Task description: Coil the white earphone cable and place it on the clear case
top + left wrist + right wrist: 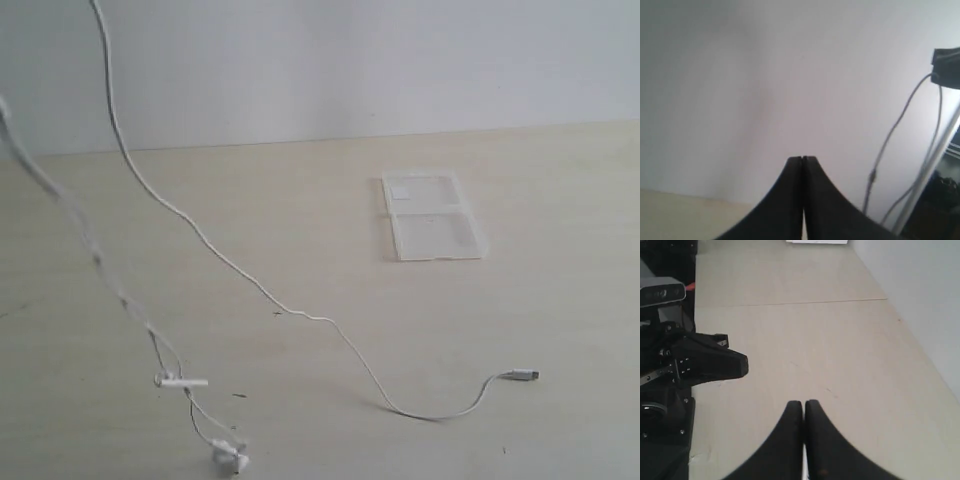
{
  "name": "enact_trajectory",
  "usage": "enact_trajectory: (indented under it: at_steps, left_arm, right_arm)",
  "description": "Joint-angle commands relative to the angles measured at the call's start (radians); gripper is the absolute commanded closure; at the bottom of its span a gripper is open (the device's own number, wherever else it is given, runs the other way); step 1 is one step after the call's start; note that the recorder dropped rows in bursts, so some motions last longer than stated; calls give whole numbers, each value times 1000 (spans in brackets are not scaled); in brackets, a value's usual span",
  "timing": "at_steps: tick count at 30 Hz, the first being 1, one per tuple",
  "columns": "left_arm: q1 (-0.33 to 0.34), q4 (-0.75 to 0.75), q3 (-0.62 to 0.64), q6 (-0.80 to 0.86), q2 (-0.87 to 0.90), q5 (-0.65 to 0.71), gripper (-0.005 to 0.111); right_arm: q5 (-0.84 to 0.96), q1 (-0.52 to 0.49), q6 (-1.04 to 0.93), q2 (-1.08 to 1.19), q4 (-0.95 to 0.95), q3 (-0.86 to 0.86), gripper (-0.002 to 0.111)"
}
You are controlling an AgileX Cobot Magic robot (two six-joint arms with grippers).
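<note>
Left gripper (803,159) first: its two black fingers are pressed flat together, tip to tip, aimed at the pale wall (740,75), and no wire shows between them from the left wrist view. Over to the right gripper (803,402): jaws squeezed together too, but most likely with the white cable in them, hanging above bare table (850,355).

Now out to the main event. The white earphone cable (250,280) is nowhere near coiled. Two strands climb steeply out of the exterior view at the upper left, on the left arm's side, so something up there is carrying the wire. I'd guess the right arm, since the left wrist view shows the wire hanging from a black gripper.

From that high point one strand drops to the inline remote (181,381) and the earbuds (230,458) lying at the near left edge. The other sweeps down across the middle of the table and ends at the plug (522,375), flat on the wood.

Lifting it like this makes sense: the slack hangs free and the two runs separate instead of tangling.

The clear case (433,216) lies open and flat towards the far right, well apart from every part of the cable, with nothing on it. Coiling and placing both look ahead of us.
</note>
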Motion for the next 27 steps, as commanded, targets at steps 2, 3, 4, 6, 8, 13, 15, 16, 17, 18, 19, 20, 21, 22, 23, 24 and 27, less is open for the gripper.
enact_trajectory:
  at_steps: [2, 3, 4, 6, 8, 13, 15, 16, 17, 18, 19, 20, 21, 22, 23, 24, 27]
  left_arm:
    - [-1, 280, -156, -206, 209, -251, 107]
    - [-1, 317, -200, -206, 277, -370, 107]
    - [-1, 331, -232, -206, 332, -417, 107]
    - [-1, 333, -274, -220, 396, -472, 107]
    - [-1, 337, -314, -218, 448, -481, 107]
    - [1, 335, -339, -216, 457, -453, 107]
    - [1, 338, -339, -216, 457, -457, 107]
    - [1, 335, -339, -219, 457, -460, 107]
    - [1, 335, -339, -219, 457, -466, 107]
    - [1, 338, -339, -219, 457, -469, 107]
    - [1, 341, -339, -215, 457, -469, 107]
    - [1, 343, -339, -184, 457, -469, 107]
    - [1, 343, -339, -133, 457, -469, 107]
    - [1, 343, -343, -42, 457, -479, 107]
    - [1, 341, -343, -15, 457, -490, 107]
    - [1, 341, -343, 13, 457, -490, 107]
    - [1, 341, -343, 46, 457, -510, 101]
  right_arm:
    - [14, 19, -17, 18, 8, -4, 108]
    - [14, 19, -17, 18, 8, -4, 108]
    - [17, 19, -16, 18, 8, -4, 108]
    - [36, 19, -16, 18, 8, -4, 108]
    - [46, 19, -16, 18, 8, -4, 108]
    - [47, 19, -9, 18, -45, -4, 108]
    - [49, 19, -9, 18, -45, -4, 108]
    - [54, 19, -9, 21, -45, -4, 108]
    - [56, 19, -9, 22, -45, -4, 108]
    - [61, 19, -9, 27, -45, -4, 108]
    - [66, 19, -9, 31, -45, -4, 108]
    - [67, 19, -9, 35, -45, -4, 108]
    - [67, 19, -9, 39, -45, -4, 108]
    - [67, 19, -9, 48, -45, -4, 108]
    - [67, 19, -9, 51, -45, -4, 108]
    - [67, 19, -9, 54, -45, -4, 108]
    - [70, 19, -9, 54, -45, -4, 108]
